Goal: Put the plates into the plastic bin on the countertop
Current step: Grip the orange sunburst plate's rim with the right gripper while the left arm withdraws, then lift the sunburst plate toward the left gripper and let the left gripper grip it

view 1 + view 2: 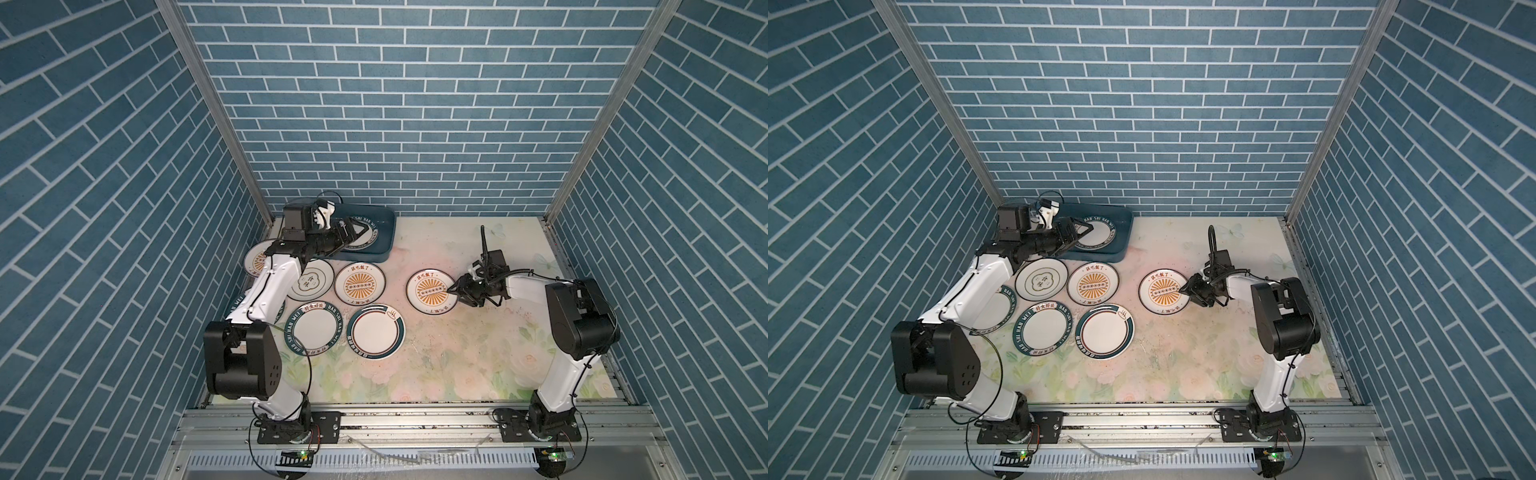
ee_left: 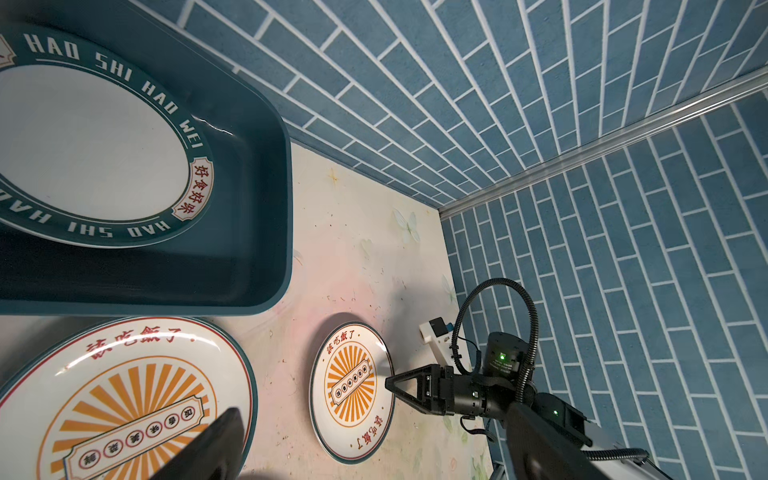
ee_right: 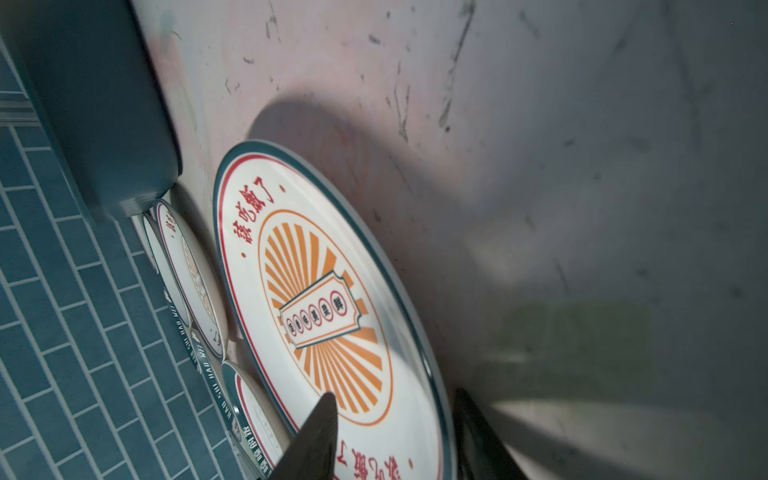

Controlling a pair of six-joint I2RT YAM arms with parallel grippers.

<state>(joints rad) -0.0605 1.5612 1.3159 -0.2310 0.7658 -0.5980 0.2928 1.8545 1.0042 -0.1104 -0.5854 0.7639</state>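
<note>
The teal plastic bin [image 1: 384, 249] [image 2: 257, 199] stands at the back left of the floral countertop [image 1: 457, 353]. One green-rimmed lettered plate [image 1: 369, 240] [image 2: 91, 141] lies inside it. My left gripper [image 1: 358, 232] hovers open over that plate, holding nothing. Several more plates lie flat in front of the bin, among them a sunburst plate [image 1: 359, 284]. A separate sunburst plate [image 1: 428, 291] [image 3: 316, 291] lies mid-counter. My right gripper [image 1: 451, 293] [image 3: 395, 392] is at its right edge, closing, one finger [image 3: 324, 424] over the plate and the other outside the rim.
Blue brick walls close in the back and both sides. A grey metal rail [image 1: 415, 424] with both arm bases runs along the front. My left arm [image 1: 266, 291] reaches over the left plates and hides part of one. Bare countertop lies at front right.
</note>
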